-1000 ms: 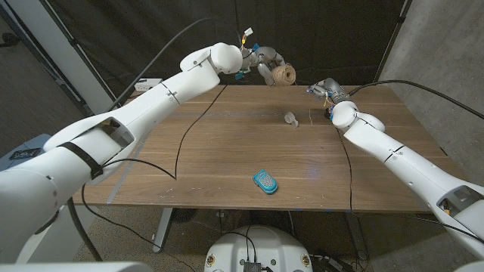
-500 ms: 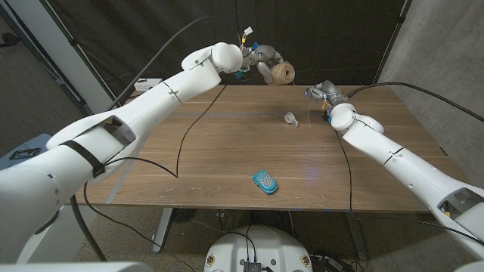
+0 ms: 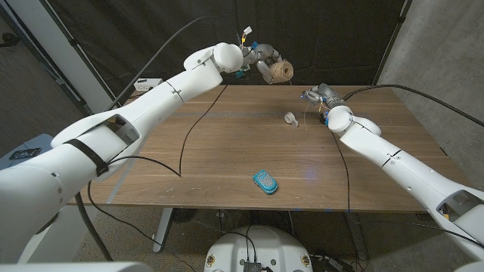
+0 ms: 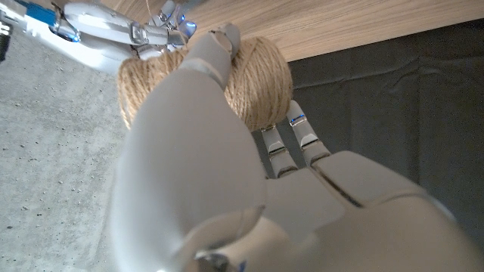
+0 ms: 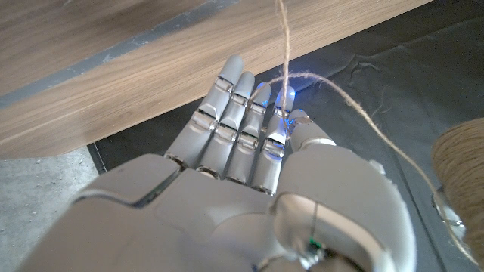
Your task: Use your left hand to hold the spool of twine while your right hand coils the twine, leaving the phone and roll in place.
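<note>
My left hand (image 3: pixel 263 59) holds the tan spool of twine (image 3: pixel 283 72) in the air above the table's far edge. In the left wrist view its fingers (image 4: pixel 215 57) wrap around the spool (image 4: pixel 253 87). My right hand (image 3: pixel 318 94) hovers just right of the spool, a little lower. A thin strand of twine (image 5: pixel 340 94) runs from the spool (image 5: pixel 463 170) and bends at my right hand's fingers (image 5: pixel 238 125), which lie straight and close together. The small roll (image 3: pixel 290 119) lies on the table near my right hand. The blue phone (image 3: pixel 265 181) lies near the front middle.
Black cables (image 3: pixel 185 140) trail across the wooden table (image 3: pixel 227 166) on both sides, one of them (image 3: pixel 345 170) under my right arm. A white power strip (image 3: pixel 148 83) sits at the far left corner. A dark curtain hangs behind and a concrete wall stands to the right.
My right hand has moved left, closer to the spool. My left hand has tilted the spool slightly. The phone and the roll have stayed where they were.
</note>
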Controlling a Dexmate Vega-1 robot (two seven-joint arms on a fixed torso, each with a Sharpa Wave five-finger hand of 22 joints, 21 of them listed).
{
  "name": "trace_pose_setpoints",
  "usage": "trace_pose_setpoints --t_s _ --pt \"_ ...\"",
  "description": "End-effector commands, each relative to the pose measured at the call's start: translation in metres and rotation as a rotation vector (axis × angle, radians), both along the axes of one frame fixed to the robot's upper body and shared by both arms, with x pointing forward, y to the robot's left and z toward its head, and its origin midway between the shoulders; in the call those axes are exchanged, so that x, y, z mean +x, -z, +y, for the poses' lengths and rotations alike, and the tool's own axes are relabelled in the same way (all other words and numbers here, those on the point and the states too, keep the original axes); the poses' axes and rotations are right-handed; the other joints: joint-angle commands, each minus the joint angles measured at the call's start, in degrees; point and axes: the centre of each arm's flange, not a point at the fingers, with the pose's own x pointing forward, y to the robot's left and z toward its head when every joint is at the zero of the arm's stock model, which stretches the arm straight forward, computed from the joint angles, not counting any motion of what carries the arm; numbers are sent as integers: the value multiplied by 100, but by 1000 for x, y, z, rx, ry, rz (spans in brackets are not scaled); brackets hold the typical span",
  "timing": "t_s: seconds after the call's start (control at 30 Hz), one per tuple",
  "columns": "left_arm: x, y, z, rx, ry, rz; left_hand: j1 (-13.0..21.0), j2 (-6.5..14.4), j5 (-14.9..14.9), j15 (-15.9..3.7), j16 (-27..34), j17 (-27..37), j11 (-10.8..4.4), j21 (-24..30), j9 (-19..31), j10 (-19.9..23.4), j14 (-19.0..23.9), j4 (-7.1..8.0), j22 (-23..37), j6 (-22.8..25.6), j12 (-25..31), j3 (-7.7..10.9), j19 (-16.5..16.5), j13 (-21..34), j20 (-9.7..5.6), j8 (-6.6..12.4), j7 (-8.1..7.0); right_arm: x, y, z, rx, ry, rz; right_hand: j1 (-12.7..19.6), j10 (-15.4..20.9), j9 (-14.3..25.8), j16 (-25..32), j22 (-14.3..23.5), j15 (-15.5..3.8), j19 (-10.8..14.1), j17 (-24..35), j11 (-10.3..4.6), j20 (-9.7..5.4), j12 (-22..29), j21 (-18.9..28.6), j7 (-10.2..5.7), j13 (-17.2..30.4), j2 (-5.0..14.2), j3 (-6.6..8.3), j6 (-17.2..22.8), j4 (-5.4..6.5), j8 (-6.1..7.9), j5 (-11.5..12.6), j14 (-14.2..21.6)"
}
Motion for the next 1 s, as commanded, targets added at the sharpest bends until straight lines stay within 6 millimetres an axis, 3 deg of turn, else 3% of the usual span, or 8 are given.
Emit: trace_pose_setpoints --t_s 0.03,0.87,1.0 --pt "5 -3 -2 -24 -2 0 -222 629 32 85 1899 180 580 35 339 801 330 55 8 685 125 51 -5 71 30 170 624 -2 5 8 1 -18 10 60 31 8 -13 16 -632 -14 18 -42 -182 -13 17 19 9 -6 -12 51 -11 -6 -2 39" --pt "8 -5 -2 -53 -12 -7 -227 632 61 80 1913 181 588 74 352 808 327 57 0 694 128 57 -13 70 37 160 635 -16 17 22 -9 -61 24 58 35 7 -24 13 -623 -27 30 -51 -181 -13 32 -1 9 -6 -19 60 -5 -7 -2 36" --pt "9 -6 -2 -56 -12 -8 -229 627 67 77 1917 180 584 83 360 810 332 56 -2 691 136 56 -11 80 34 161 630 -19 18 25 -14 -69 26 57 44 7 -28 13 -624 -37 30 18 -184 -10 32 -1 9 -8 -21 58 -4 -8 -3 34"
